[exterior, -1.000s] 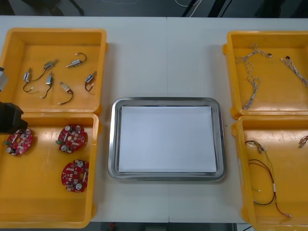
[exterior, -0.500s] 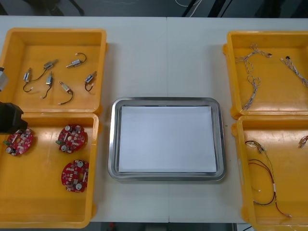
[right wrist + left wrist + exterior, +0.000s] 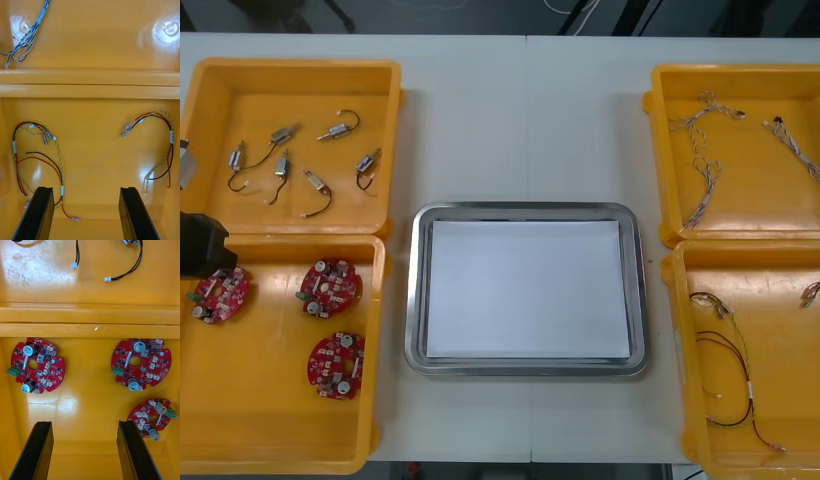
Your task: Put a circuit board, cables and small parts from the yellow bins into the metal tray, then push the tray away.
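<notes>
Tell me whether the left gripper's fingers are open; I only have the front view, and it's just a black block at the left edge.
Observer: Open. The left wrist view shows the left gripper with fingers apart and nothing between them.
Operator: Where's the right gripper?
Observer: The right gripper hovers open over the near right yellow bin.
Operator: How do the cables lie under it?
Observer: Three red, black and yellow ones: two cables overlapping beside one finger, the third cable ahead of the other finger.

light table [image 3: 530,120], dark floor [image 3: 480,15] beyond it
</notes>
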`<action>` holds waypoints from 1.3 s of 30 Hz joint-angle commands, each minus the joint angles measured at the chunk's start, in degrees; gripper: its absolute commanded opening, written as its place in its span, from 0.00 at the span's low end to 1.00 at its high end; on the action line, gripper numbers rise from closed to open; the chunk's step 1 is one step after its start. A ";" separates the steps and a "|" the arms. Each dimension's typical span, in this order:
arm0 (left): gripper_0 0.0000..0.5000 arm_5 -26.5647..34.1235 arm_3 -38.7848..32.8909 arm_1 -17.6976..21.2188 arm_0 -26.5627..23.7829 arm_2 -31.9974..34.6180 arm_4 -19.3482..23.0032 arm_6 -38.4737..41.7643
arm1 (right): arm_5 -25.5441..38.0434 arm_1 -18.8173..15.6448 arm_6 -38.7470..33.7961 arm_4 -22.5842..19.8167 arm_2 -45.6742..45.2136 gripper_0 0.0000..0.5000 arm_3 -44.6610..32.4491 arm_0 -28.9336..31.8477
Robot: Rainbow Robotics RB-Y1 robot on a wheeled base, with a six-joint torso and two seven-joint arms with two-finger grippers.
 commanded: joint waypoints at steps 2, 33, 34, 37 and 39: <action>1.00 0.35 -1.49 2.47 0.93 1.82 -0.50 -1.19 | -0.37 -2.38 0.05 -0.05 -1.81 1.00 -0.79 0.93; 1.00 0.35 -0.44 1.77 2.52 -0.20 -1.03 -0.84 | -5.82 -0.27 0.76 -0.14 -1.99 1.00 -3.78 9.72; 1.00 0.35 -0.44 1.86 2.52 -0.47 -1.29 -0.75 | -6.17 -0.27 0.76 -0.23 -1.99 1.00 -4.13 10.24; 1.00 0.35 -0.44 2.29 2.52 -0.64 -1.12 -0.40 | -8.02 -0.27 0.40 0.04 -1.99 1.00 -6.68 12.97; 1.00 0.35 -0.44 2.29 2.52 -0.64 -0.94 -0.22 | -8.46 -0.18 0.23 0.30 -1.99 1.00 -7.39 13.76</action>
